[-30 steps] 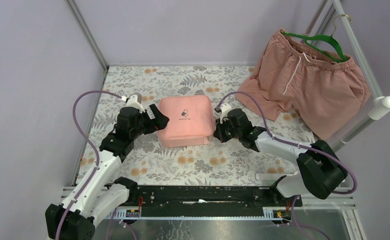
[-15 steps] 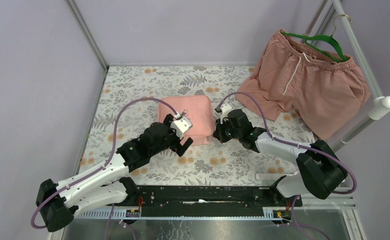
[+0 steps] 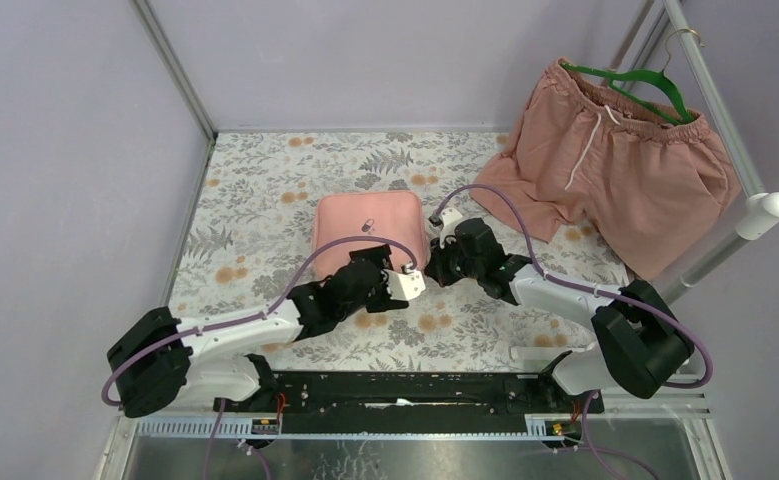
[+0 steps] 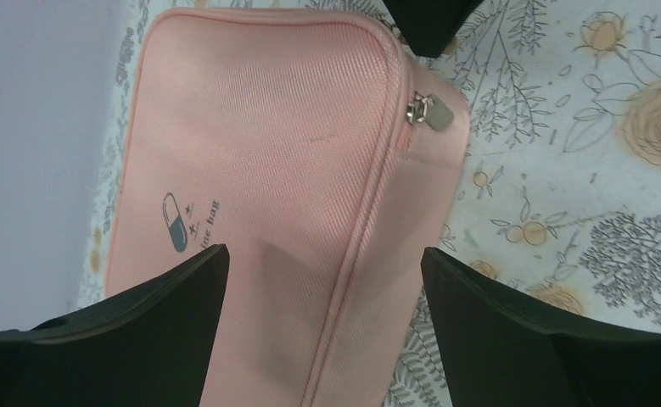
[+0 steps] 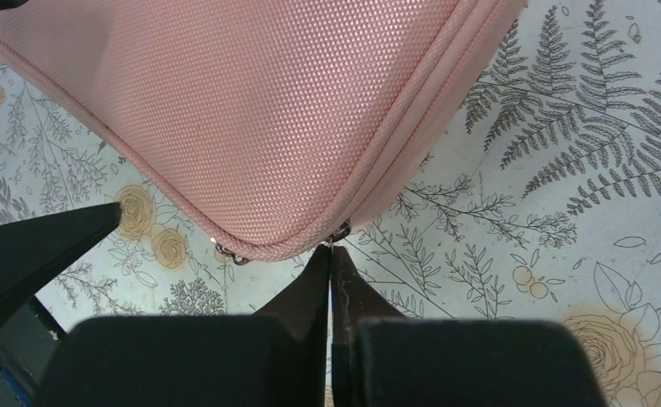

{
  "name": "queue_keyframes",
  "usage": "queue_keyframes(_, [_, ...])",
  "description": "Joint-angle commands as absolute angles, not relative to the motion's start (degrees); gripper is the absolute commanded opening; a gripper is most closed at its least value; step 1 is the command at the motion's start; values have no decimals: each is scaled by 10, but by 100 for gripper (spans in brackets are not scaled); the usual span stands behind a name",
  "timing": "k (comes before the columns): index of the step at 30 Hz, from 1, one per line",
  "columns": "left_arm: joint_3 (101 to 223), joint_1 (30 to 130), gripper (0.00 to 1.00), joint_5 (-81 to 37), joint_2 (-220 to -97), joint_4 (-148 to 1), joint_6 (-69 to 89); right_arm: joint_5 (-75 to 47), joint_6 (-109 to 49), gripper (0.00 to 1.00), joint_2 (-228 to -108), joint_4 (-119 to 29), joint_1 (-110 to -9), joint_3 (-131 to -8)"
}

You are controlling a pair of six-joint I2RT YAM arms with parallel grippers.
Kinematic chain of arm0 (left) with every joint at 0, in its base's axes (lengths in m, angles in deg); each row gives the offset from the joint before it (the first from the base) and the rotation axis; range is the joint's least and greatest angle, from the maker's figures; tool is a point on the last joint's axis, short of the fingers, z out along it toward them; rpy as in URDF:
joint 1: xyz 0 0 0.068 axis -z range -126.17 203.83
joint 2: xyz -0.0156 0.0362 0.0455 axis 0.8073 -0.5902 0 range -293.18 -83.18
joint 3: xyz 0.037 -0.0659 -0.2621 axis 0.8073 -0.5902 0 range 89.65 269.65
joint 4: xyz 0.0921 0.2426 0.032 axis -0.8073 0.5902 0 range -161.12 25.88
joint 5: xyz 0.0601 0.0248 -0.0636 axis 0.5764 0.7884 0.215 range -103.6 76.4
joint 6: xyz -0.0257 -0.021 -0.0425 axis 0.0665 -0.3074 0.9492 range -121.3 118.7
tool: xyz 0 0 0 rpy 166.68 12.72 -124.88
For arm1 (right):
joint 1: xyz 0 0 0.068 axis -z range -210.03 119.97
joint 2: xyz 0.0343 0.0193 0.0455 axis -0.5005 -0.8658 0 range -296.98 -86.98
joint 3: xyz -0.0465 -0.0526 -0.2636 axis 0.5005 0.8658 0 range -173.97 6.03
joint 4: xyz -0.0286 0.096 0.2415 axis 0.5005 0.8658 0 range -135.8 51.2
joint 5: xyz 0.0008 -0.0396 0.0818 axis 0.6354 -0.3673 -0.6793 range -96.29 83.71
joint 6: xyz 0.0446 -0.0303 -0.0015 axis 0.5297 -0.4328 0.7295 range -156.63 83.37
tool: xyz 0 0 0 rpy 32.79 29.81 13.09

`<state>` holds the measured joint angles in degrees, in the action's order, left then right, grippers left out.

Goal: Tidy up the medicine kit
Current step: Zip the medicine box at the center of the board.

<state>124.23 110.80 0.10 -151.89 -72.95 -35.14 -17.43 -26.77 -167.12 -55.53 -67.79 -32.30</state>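
Kit (image 3: 370, 222): lies flat on the table (image 3: 265, 180), lid up, zip closed all round as far as can be seen. The shorts (image 3: 615, 170) hang well apart from it, off its far right side.

Zip pull (image 4: 435, 114): rests free on the kit's side wall, close to the near right corner.

Right gripper (image 5: 331, 254): jaws fully together, tips touching the kit's near right corner at the zip line. A second small metal piece (image 5: 341, 231) sits right at the tips. Whether it is pinched cannot be told.

Left gripper (image 4: 325, 253): jaws wide apart and holding nothing. It hovers over the kit's near edge, straddling the zip seam, one finger (image 4: 140, 339) above the lid and the other over the table just beside the kit.

Finding: the free pull lies ahead of the left gripper, further along the seam towards the right gripper. The left gripper is the only one free to take it. Judged requirement: advance along the seam, then narrow onto the pull while the right gripper steadies the corner
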Motion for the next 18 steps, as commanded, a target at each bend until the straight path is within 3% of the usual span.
queue_keyframes(1, [1240, 1110, 91, 33, -1555, -820, -394, -204, -262, 0, -1668, -581, -681, -325])
queue_keyframes(18, [1256, 1041, 78, -49, -1609, -836, -308, -285, -227, 0, -1634, -577, -682, -285])
